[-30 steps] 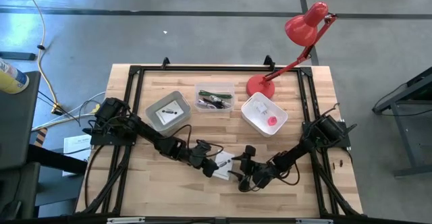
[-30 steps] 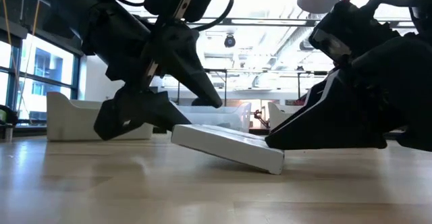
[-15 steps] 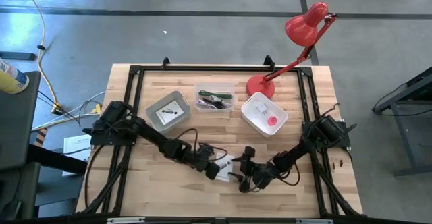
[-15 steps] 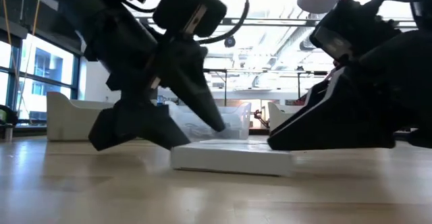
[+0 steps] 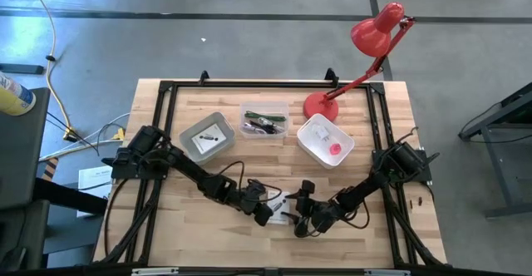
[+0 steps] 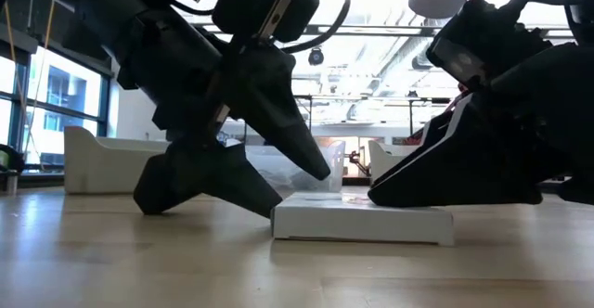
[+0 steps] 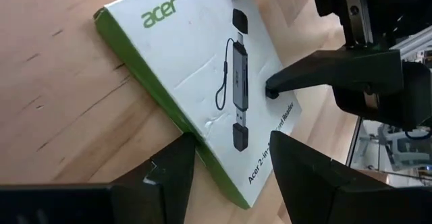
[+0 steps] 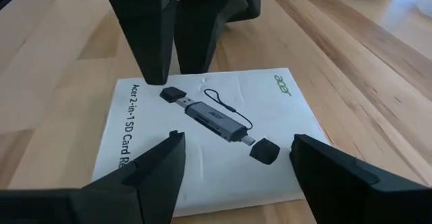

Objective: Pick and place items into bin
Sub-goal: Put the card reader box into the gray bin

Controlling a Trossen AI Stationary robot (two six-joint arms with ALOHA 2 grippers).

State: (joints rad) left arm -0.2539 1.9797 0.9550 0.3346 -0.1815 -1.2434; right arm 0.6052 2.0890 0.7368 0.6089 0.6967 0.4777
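A flat white cardboard card-reader box with a green edge [image 6: 362,224] lies flat on the wooden table [image 5: 199,226] at its 6 o'clock edge; the left gripper [image 7: 233,158], fingers apart, straddles one corner. The right gripper [image 8: 236,166], also spread, faces it across the box; both sit equally near.

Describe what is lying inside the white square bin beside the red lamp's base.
The white square bin holds a small pink piece and a small white piece on its bare floor. Whether anything hides against its walls cannot be seen from overhead.
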